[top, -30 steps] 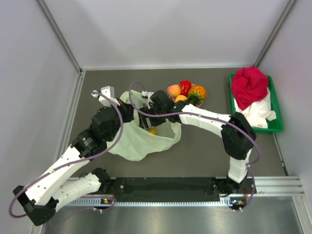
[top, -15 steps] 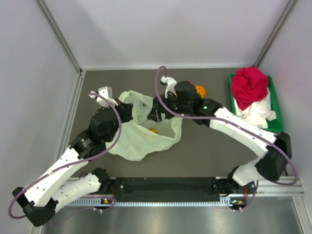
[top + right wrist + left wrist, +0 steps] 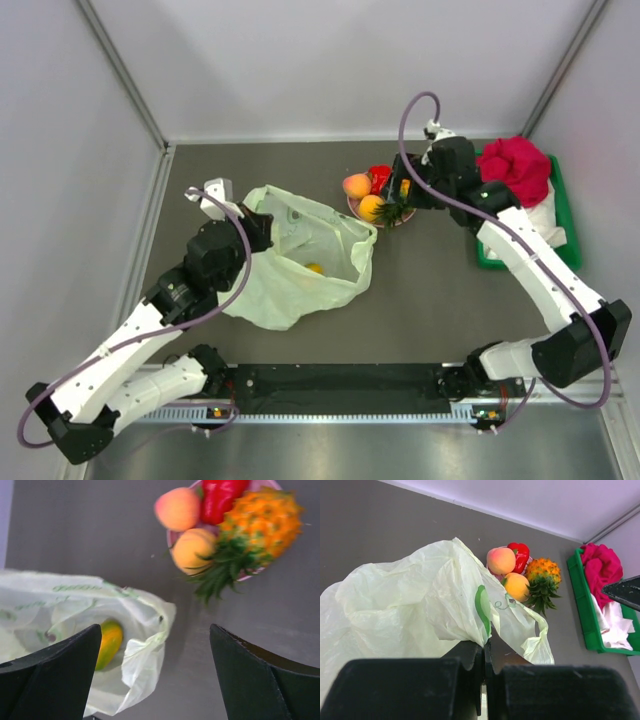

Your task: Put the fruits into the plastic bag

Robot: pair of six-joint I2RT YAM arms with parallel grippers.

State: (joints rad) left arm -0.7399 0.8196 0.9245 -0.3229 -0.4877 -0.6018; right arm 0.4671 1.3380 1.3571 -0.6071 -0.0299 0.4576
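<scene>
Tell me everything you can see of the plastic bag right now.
The plastic bag is a thin, translucent, pale-green film with faint green print. It hangs open over the dark table. The left gripper has its jaws shut on a fold of the rim, holding the mouth open. One orange-yellow fruit lies inside.

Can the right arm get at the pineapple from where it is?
Probably yes: its jaws stand open right by the pineapple with nothing in between, though the orange fruit sits against its crown.
</scene>
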